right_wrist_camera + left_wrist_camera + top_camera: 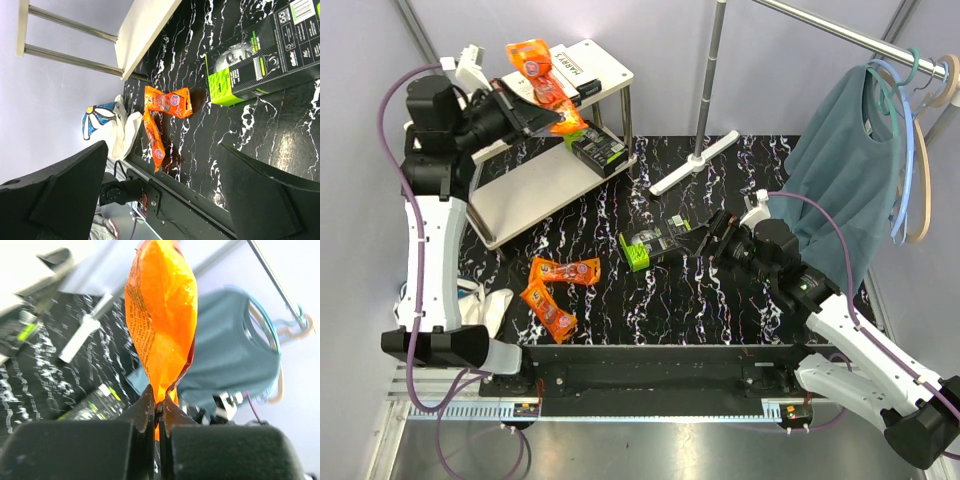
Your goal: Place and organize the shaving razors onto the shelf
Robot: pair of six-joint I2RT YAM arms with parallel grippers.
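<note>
The left gripper [159,412] is clenched on the bottom seam of an orange razor packet [160,315]. It holds the packet upright in the air at the near edge of the shelf [605,60]; which board it is over I cannot tell. On the shelf's upper board lie white HARRY'S boxes [576,66]. A black-and-green pack [598,150] sits on the lower board. Roughly half the stock looks shelved. What seems left is on the black marbled table [740,320]. In front of the shelf, the loose orange packets [565,270] lie touching. To the shelf's right, a second black-and-green pack [655,246] lies just before the right gripper [704,241], whose jaws stand released and empty.
</note>
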